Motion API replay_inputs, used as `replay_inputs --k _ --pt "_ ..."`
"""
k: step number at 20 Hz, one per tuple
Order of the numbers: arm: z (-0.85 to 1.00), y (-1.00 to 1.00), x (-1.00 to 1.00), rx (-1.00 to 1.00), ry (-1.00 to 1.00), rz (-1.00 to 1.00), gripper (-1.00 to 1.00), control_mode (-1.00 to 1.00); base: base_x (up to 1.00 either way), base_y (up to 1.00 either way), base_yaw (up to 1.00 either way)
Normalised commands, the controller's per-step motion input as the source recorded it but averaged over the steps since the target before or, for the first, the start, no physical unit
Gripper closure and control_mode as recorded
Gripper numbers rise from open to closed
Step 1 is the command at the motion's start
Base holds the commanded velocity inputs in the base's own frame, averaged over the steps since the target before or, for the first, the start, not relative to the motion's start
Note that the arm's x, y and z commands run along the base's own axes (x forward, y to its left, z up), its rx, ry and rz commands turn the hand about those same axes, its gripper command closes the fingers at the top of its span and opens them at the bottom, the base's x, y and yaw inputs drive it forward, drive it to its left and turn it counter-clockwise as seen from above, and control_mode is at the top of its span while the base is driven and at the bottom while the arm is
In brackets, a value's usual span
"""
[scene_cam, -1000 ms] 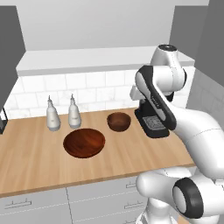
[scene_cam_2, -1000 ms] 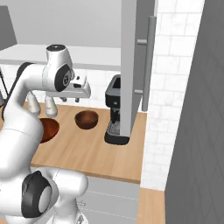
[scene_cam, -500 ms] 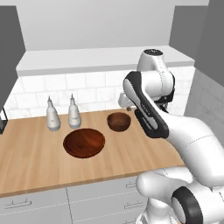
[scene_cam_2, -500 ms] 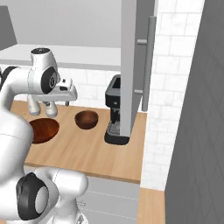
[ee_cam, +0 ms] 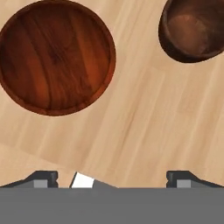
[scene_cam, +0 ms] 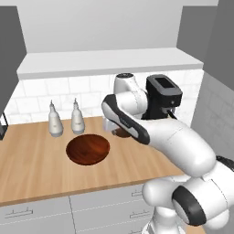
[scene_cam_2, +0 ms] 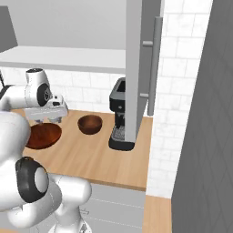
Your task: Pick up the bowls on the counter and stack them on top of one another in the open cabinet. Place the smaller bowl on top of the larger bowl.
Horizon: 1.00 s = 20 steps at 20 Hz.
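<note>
pincer (ee_cam: 111, 179) hangs wide open, holding nothing, between big bowl (ee_cam: 54, 56) and small bowl (ee_cam: 194, 30), so it could grab bare wood.

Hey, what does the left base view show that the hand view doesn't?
Left base view alone: two white bottles behind the larger bowl, the coffee machine, the open cabinet's ledge and the drawers. Hand view alone: most of the smaller bowl, and the gripper open and empty over bare wood. Both: the larger bowl and the counter.
</note>
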Motion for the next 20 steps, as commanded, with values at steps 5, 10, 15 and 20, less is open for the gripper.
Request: replay_inputs --k 5,10,15,20 --pt "-0.32 -0.44 0.82 -0.01 0.04 0.0 -1.0 -1.0 0.0 0.0 0.0" --pt "-0.02 -0.43 0.43 0.0 0.0 0.0 -1.0 -1.0 0.0 0.0 0.0" --pt "-0.13 0.0 0.03 -0.01 0.03 0.0 -1.0 -1.0 0.0 0.0 0.0" --pt "-0.4 0.0 0.11 -0.06 -0.17 0.0 -1.0 -1.0 0.0 0.0 0.0"
